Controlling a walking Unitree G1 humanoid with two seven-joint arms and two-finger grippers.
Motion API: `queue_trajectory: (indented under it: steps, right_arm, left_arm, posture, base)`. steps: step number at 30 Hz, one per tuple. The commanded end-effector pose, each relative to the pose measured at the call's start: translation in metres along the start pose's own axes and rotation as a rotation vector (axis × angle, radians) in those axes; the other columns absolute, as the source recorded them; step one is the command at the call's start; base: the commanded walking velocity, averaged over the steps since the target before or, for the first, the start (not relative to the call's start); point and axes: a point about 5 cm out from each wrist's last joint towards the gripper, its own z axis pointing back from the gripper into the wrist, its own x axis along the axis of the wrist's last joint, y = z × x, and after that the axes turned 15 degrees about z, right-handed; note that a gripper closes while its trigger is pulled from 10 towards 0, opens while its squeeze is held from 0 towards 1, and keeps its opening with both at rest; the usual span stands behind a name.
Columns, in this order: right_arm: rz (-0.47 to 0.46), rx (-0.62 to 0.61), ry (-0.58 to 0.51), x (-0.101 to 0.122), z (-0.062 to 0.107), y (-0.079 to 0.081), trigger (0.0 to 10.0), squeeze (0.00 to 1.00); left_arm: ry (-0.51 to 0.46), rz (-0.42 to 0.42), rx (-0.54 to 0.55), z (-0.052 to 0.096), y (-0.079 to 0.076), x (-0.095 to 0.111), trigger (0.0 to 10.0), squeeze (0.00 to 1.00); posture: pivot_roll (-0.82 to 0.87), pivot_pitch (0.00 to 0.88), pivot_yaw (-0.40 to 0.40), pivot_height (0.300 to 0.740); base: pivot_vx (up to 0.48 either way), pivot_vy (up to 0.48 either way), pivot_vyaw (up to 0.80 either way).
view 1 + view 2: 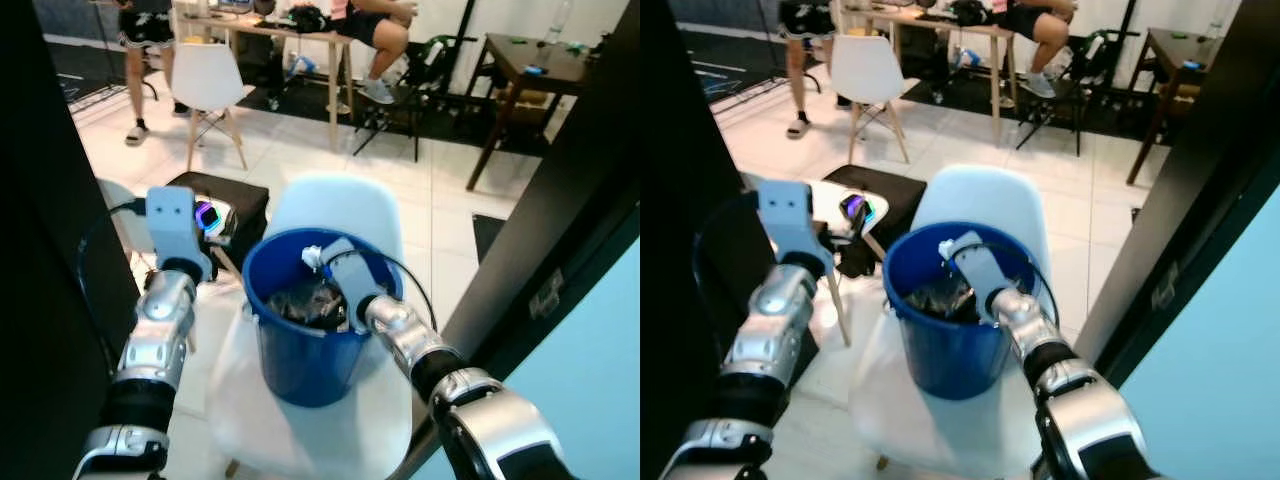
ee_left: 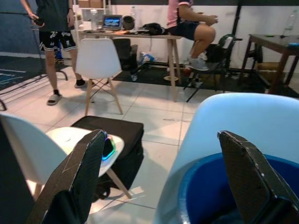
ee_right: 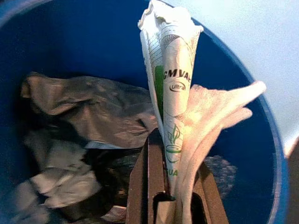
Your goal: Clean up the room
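A blue bucket (image 1: 300, 365) stands on the seat of a white chair (image 1: 340, 210). It holds crumpled grey plastic (image 3: 93, 112) and other scraps. My right gripper (image 3: 172, 191) reaches down inside the bucket. It is shut on a crumpled white wrapper with green print (image 3: 170, 79) and a white tissue (image 3: 210, 112), both standing up above the trash. My left gripper (image 2: 163, 186) is raised to the left of the bucket, outside its rim. Its fingers (image 2: 79, 177) are spread wide and hold nothing.
A white seat (image 2: 70, 137) with a glowing device (image 1: 208, 216) sits to the left, with a black case (image 1: 240, 195) on the floor behind it. Farther back are another white chair (image 1: 208, 75), a wooden table (image 1: 300, 35), two people and a dark table (image 1: 530, 60). A dark panel (image 1: 560, 230) stands close on the right.
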Motion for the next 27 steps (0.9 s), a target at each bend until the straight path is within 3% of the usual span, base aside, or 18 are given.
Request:
queue_trajectory:
  steps: [1, 13, 15, 18, 19, 20, 22, 23, 24, 26, 27]
  right_arm:
    - [0.003, 0.008, 0.010, 0.005, -0.002, 0.005, 10.0, 1.00]
    - [-0.061, -0.037, -0.037, 0.016, -0.004, 0.004, 10.0, 1.00]
    - [-0.146, -0.055, -0.072, 0.014, -0.002, -0.005, 10.0, 1.00]
    - [-0.182, -0.061, -0.088, 0.013, -0.001, -0.009, 10.0, 1.00]
    - [-0.232, -0.055, -0.131, 0.014, 0.000, -0.013, 10.0, 1.00]
    - [-0.345, 0.000, -0.217, 0.018, 0.002, -0.016, 10.0, 0.99]
    - [-0.345, 0.000, -0.217, 0.018, 0.002, -0.016, 10.0, 0.99]
    - [-0.454, 0.066, -0.323, 0.022, 0.005, -0.018, 10.0, 0.56]
    - [-0.573, 0.163, -0.484, 0.025, 0.013, -0.021, 10.0, 0.00]
    - [-0.573, 0.163, -0.484, 0.025, 0.013, -0.021, 10.0, 0.00]
    - [-0.642, 0.230, -0.601, 0.025, 0.021, -0.023, 10.0, 0.00]
  left_arm:
    - [0.013, -0.014, 0.002, 0.003, 0.001, 0.000, 10.0, 0.00]
    - [0.069, -0.005, -0.035, 0.009, -0.016, -0.014, 10.0, 0.00]
    - [0.102, 0.009, -0.048, 0.010, -0.020, -0.018, 10.0, 0.00]
    - [0.115, 0.013, -0.053, 0.010, -0.022, -0.019, 10.0, 0.00]
    - [0.131, 0.025, -0.057, 0.009, -0.024, -0.022, 10.0, 0.00]
    - [0.152, 0.028, -0.048, 0.010, -0.025, -0.026, 10.0, 0.00]
    - [0.152, 0.028, -0.048, 0.010, -0.025, -0.026, 10.0, 0.00]
    - [0.172, 0.033, -0.039, 0.011, -0.026, -0.030, 10.0, 0.00]
    - [0.202, 0.032, -0.027, 0.014, -0.025, -0.038, 10.0, 0.00]
    - [0.202, 0.032, -0.027, 0.014, -0.025, -0.038, 10.0, 0.00]
    - [0.227, 0.028, -0.030, 0.016, -0.026, -0.044, 10.0, 0.00]
  posture:
    - [0.06, 0.121, -0.095, 0.740]
    - [0.04, 0.114, -0.102, 0.740]
    - [0.03, 0.098, -0.108, 0.740]
    - [0.03, 0.097, -0.107, 0.740]
    - [0.02, 0.087, -0.107, 0.740]
    - [0.01, 0.080, -0.104, 0.740]
    - [0.01, 0.080, -0.104, 0.740]
    - [0.01, 0.078, -0.104, 0.740]
    - [-0.01, 0.062, -0.095, 0.740]
    - [-0.01, 0.062, -0.095, 0.740]
    - [-0.01, 0.062, -0.095, 0.740]
  base:
    - [0.000, 0.000, 0.00]
    - [0.000, 0.000, 0.00]
    - [0.000, 0.000, 0.00]
    - [0.000, 0.000, 0.00]
    - [0.000, 0.000, 0.00]
    - [0.000, 0.000, 0.00]
    - [0.000, 0.000, 0.00]
    - [0.000, 0.000, 0.00]
    - [0.000, 0.000, 0.00]
    - [0.000, 0.000, 0.00]
    - [0.000, 0.000, 0.00]
